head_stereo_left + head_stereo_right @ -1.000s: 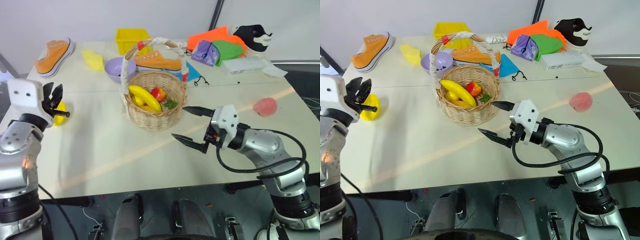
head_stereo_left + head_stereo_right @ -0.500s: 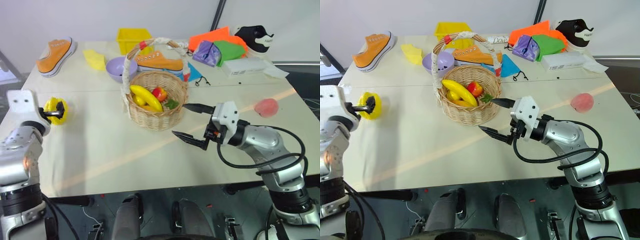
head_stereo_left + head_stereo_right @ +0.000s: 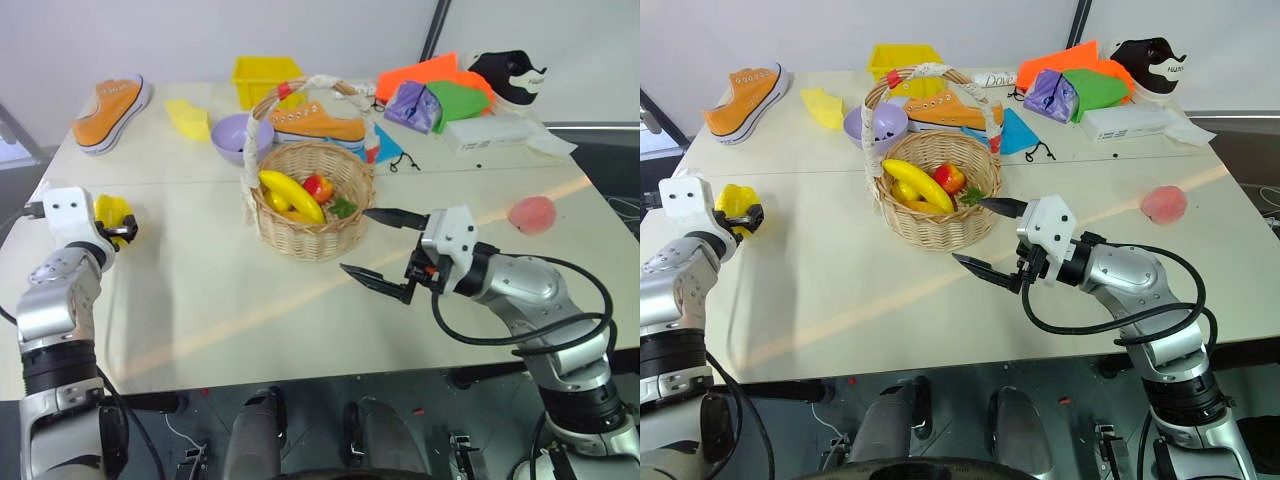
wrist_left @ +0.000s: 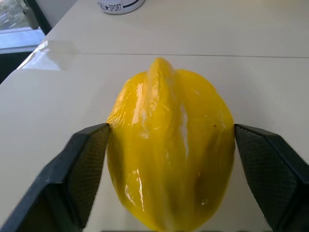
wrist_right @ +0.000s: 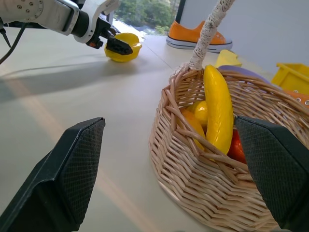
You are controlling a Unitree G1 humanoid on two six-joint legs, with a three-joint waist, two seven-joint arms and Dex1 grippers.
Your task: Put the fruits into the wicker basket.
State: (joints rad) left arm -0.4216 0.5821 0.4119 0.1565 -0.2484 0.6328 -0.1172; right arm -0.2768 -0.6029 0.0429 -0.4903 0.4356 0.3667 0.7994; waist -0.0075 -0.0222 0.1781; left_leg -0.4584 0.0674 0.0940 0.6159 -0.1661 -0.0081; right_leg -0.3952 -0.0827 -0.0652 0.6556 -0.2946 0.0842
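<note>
From the head camera I have my left gripper [image 3: 743,215] out at the table's left edge, fingers either side of the yellow starfruit [image 3: 730,200], which sits on the table [image 3: 200,300], well apart from the wicker basket [image 3: 310,215]. The approach is low and level, so I judge the fingers can take the fruit across its middle. The basket stands mid-table with a banana [image 3: 290,195] and a small red fruit [image 3: 318,187] inside. My right gripper [image 3: 385,245] hangs just beside the basket's near wall, spread wide and holding nothing. The peach [image 3: 530,213] lies near the table's right edge, well apart from that hand. So 2 fruits are left to move.

The left wrist camera shows the starfruit [image 4: 171,150] squarely between the 2 black pads [image 4: 89,162]. The left pad looks to touch the skin; the right stands at its edge, and I cannot tell if it presses. The jaws are partly open around the fruit, not clamped on it as I judge it.

In the right wrist camera the basket [image 5: 212,188] is close ahead and to one side, with both fingers [image 5: 72,169] far apart and empty. Across the table I see the left gripper [image 5: 116,46] at the starfruit [image 5: 126,50].
</note>
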